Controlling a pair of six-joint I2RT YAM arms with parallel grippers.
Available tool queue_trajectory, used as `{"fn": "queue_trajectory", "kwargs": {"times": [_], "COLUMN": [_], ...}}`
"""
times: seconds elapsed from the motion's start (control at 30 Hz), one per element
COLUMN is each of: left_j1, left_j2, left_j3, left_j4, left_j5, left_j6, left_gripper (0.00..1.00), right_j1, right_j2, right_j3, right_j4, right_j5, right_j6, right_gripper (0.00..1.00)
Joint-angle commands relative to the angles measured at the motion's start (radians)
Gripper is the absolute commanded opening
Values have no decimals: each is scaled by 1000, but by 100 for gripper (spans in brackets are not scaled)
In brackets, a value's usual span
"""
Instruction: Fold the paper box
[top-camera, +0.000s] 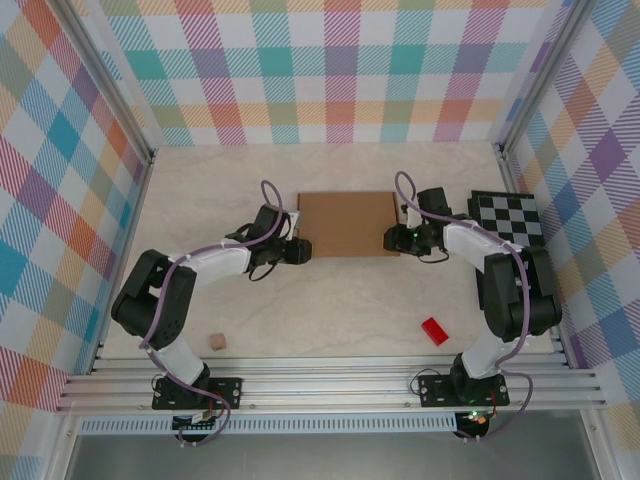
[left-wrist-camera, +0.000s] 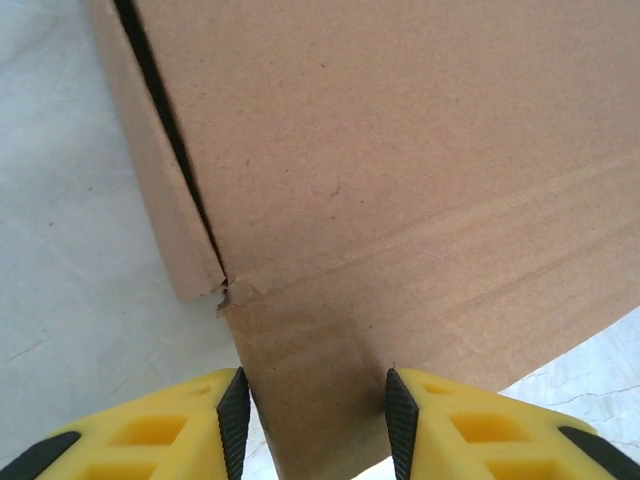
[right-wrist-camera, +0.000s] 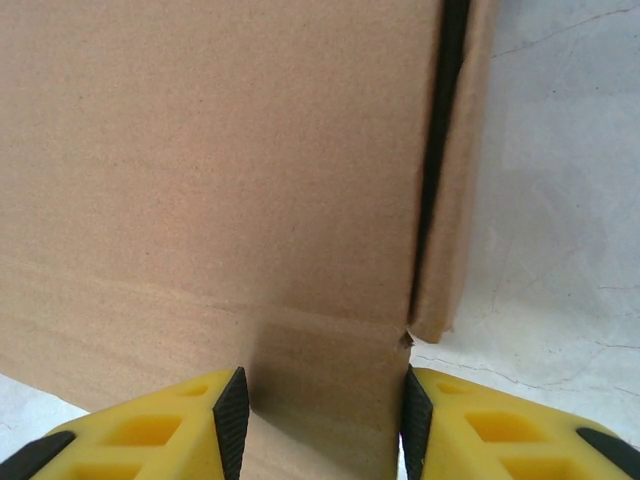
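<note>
The paper box (top-camera: 345, 222) is a brown cardboard mailer lying closed and flat at the table's middle. My left gripper (top-camera: 300, 250) is at its near left corner and my right gripper (top-camera: 392, 240) at its near right corner. In the left wrist view, a corner of the paper box's wide front panel shows in the gap of the left gripper (left-wrist-camera: 312, 420), and the panel runs on past the right black pad. The right wrist view is a mirror of that: the other corner of the panel sits between the pads of the right gripper (right-wrist-camera: 322, 420). A side flap (right-wrist-camera: 448, 200) stands apart by a dark slit.
A small red block (top-camera: 434, 331) lies near the right arm's base. A tiny tan cube (top-camera: 215, 342) sits near the left arm's base. A black and white checkered board (top-camera: 510, 218) lies right of the box. Plaid walls close in the table.
</note>
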Motion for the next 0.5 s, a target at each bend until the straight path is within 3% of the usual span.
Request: {"fn": "queue_trajectory", "kwargs": {"times": [0.0,0.47], "left_j1": [-24,-32], "left_j2": [13,51], "left_j3": [31,41], "left_j4": [29,7], "left_j5": [35,-35], "left_j6": [-7,98], "left_gripper": [40,42], "right_j1": [3,5], "right_j2": [-1,-22], "right_j3": [-9,13], "right_j4": [15,-71], "right_j5": [-45,86], "right_j6": [5,-83], "right_gripper": [45,45]}}
